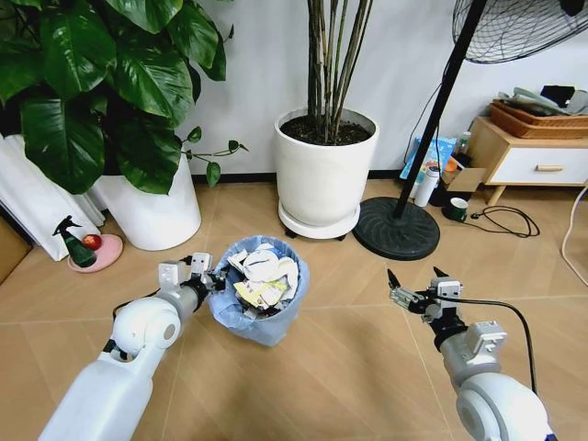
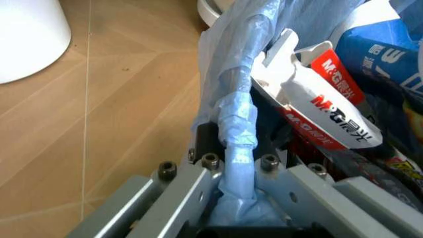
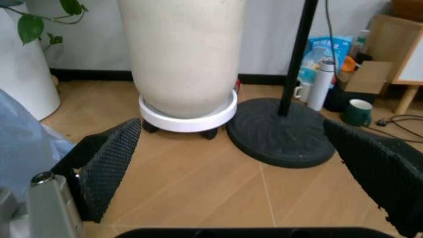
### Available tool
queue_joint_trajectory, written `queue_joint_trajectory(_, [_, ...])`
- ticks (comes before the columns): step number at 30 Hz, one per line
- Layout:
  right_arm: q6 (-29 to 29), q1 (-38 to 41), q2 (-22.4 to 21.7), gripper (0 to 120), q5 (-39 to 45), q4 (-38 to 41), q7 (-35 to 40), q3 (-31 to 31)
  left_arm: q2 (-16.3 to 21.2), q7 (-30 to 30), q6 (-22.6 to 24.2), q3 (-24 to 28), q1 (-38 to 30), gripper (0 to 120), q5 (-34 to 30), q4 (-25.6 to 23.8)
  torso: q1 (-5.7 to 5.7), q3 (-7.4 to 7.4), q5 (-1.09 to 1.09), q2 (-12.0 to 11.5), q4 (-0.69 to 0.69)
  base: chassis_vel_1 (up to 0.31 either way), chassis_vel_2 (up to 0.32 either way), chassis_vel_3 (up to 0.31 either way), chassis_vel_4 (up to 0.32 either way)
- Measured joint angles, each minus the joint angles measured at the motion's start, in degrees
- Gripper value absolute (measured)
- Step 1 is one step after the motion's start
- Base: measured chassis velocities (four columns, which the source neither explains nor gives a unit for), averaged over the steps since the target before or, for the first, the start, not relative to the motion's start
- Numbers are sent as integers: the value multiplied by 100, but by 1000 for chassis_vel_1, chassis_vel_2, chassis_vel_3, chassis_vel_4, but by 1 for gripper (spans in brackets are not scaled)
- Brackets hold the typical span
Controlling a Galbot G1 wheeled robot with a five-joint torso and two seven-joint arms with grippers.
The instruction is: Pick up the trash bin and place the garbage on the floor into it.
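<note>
In the head view, the trash bin point(image 1: 260, 292) is standing on the floor point(image 1: 349, 358) a little left of the middle, lined with a pale blue bag and filled to the top with the garbage point(image 1: 264, 276), crumpled white paper and a yellow wrapper. The left gripper point(image 1: 209, 276) is reaching in from 8 o'clock and is touching the bin's rim at its 9 o'clock side. The right gripper point(image 1: 412, 279) is hanging over bare floor at 3 o'clock from the bin, well apart from it, and its jaws are standing open with nothing between them. Behind the bin, at 1 o'clock, a big white plant pot point(image 1: 325, 165) is sitting on a wheeled dish, and a black fan base point(image 1: 397, 230) is lying just beside it at 2 o'clock. A second white pot point(image 1: 152, 204) is standing at 10 o'clock, with a green spray bottle point(image 1: 75, 243) on a pink dish near it.

In the left wrist view, the left gripper point(image 2: 239, 168) is closing its jaws on the bin's rim point(image 2: 239, 129), which is wrapped in the blue bag; one jaw is outside the rim and the other inside. A red and white packet point(image 2: 324, 109) is lying inside the bin just beside the rim.

In the right wrist view, the two black pads point(image 3: 109, 166) of the right gripper point(image 3: 251, 163) are standing wide apart over the floor point(image 3: 218, 191). The plant pot point(image 3: 182, 54) and the fan base point(image 3: 281, 134) are showing beyond them, and a dark green mug point(image 3: 359, 112) is standing near the base.
</note>
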Motion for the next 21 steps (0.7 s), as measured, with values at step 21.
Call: queue_joint_trajectory(21, [232,-137,114,100,-336,-79,-77,-26,16,2,0,33,123,0,2,-63,0,0,0,0,0,162,-99,-163,98])
